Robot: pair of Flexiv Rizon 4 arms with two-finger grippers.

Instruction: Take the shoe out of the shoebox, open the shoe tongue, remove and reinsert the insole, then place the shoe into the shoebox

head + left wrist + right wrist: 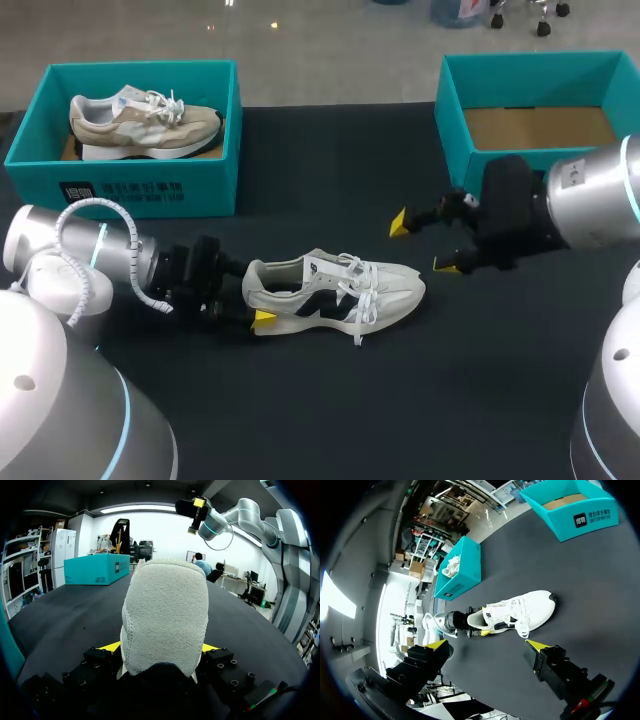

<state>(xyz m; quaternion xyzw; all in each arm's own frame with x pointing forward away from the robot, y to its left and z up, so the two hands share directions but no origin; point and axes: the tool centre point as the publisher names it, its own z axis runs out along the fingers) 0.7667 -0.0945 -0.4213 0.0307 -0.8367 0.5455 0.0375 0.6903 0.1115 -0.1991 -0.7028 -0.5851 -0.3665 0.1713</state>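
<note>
Heel-first, the white shoe point(165, 615) sits clamped between the fingers of the left gripper point(161, 648), sole on the table point(300, 400). Beyond its toe, the right gripper point(423, 244) hangs spread and empty. Judge opening the tongue point(322, 264) as the current step: bring that gripper onto it while you brace the heel.

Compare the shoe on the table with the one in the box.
The white shoe has black side markings; the beige shoe is tan and white. The white shoe lies on the table, the beige shoe inside the left shoebox. The left gripper clamps the white shoe's heel; nothing touches the beige shoe. Both are laced sneakers, upright on their soles.
</note>
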